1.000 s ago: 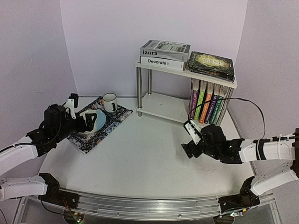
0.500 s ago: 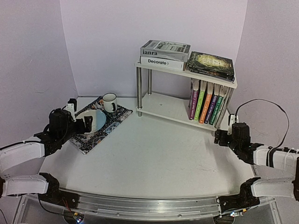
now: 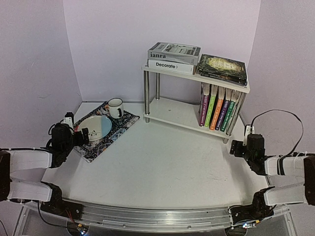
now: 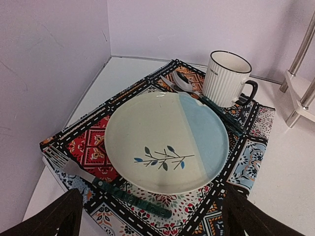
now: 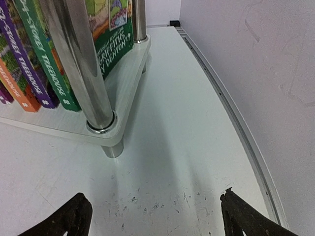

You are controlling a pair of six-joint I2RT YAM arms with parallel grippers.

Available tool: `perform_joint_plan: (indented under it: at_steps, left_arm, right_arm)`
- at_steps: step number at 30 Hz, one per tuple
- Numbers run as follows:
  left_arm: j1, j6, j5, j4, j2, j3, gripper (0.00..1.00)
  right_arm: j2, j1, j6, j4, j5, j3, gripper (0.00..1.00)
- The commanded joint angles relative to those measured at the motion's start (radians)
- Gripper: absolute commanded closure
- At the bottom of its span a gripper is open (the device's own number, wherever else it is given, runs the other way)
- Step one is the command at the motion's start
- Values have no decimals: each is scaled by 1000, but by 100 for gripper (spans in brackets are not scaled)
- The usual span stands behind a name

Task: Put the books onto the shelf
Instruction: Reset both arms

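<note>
The shelf (image 3: pixel 173 112) stands at the back right, two white boards on chrome legs. Several colourful books (image 3: pixel 219 109) stand upright on its lower board. Two grey-white books (image 3: pixel 172 58) and a dark stack (image 3: pixel 222 68) lie flat on the top board. My right gripper (image 3: pixel 238 147) is low by the shelf's front-right leg, open and empty. In the right wrist view its gripper (image 5: pixel 156 216) faces that leg (image 5: pixel 78 64), with green, purple and orange book spines (image 5: pixel 44 69) behind it. My left gripper (image 3: pixel 82 136) hangs open and empty at the far left, over the placemat's near edge (image 4: pixel 153 216).
A patterned placemat (image 3: pixel 109 132) lies at the left and bears a cream-and-blue plate (image 4: pixel 167 142), a fork (image 4: pixel 113 189), a spoon and knife (image 4: pixel 206 101) and a white mug (image 4: pixel 226 78). Walls stand close on the left and right. A metal rail (image 3: pixel 157 216) runs along the near edge.
My right arm has pulled back from the middle of the table to the right, beside the shelf's front leg. My left arm has drawn back to the left and lower. Both grippers stay open.
</note>
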Motion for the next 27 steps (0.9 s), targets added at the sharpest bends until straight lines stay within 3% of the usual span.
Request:
perform_joint_plan:
  at_steps: [1,5,8,12,14,15,16,17,20,23,27]
  left_arm:
    - [29,69,-27,245,95,-26,0]
    - [93,90,4,422,208,-51,0]
    - [180,42,120,521,266,-79,0]
    - [235,37,172,559,311,-69,0]
    - [237,45,155,584,320,-73,0]
    - [237,46,155,590,325,-72,0]
    - [237,48,156,594,329,-69,0]
    - [238,50,153,595,335,-66,0]
    - [260,55,131,614,350,-65,0]
    - [260,60,112,776,411,-118,0]
    - [259,90,177,810,505,-87,1]
  right_arm:
    - [204,-13,-98,219,50,-3,9]
    - [296,-44,-83,362,43,3,8]
    - [383,-66,-107,424,0,36,12]
    - [543,-79,-150,533,-121,63,19]
    - [534,-81,-149,463,-130,82,19]
    - [541,-81,-150,468,-127,83,15]
    - [541,-81,-145,471,-124,83,4]
    - [540,-80,-143,468,-116,83,3]
    - [540,-80,-141,461,-110,87,2]
    - [540,-81,-141,460,-112,88,2]
    - [540,-81,-140,458,-113,88,2]
